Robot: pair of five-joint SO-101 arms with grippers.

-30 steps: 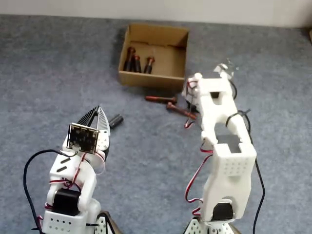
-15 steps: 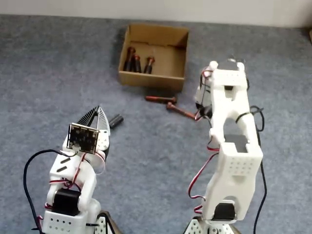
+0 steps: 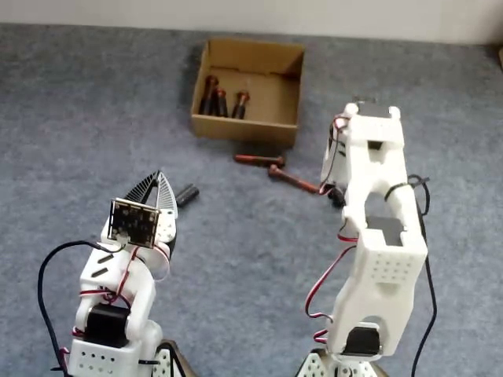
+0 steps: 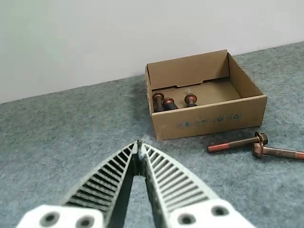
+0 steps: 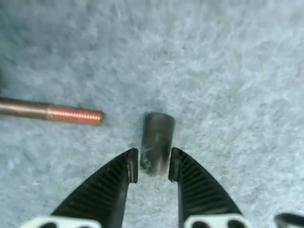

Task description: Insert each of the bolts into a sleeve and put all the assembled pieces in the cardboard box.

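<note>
A dark cylindrical sleeve point(image 5: 157, 142) on fuzzy grey carpet point(image 5: 237, 71) is straddled by the parted right gripper point(image 5: 153, 166); the left gripper point(image 4: 139, 145) is closed.

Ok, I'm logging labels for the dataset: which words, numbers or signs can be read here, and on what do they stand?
cardboard box: a short row of blue print on its front wall, too small and blurred to read.
circuit board on one arm's wrist: no legible markings.
Nothing else carries readable text.
</note>
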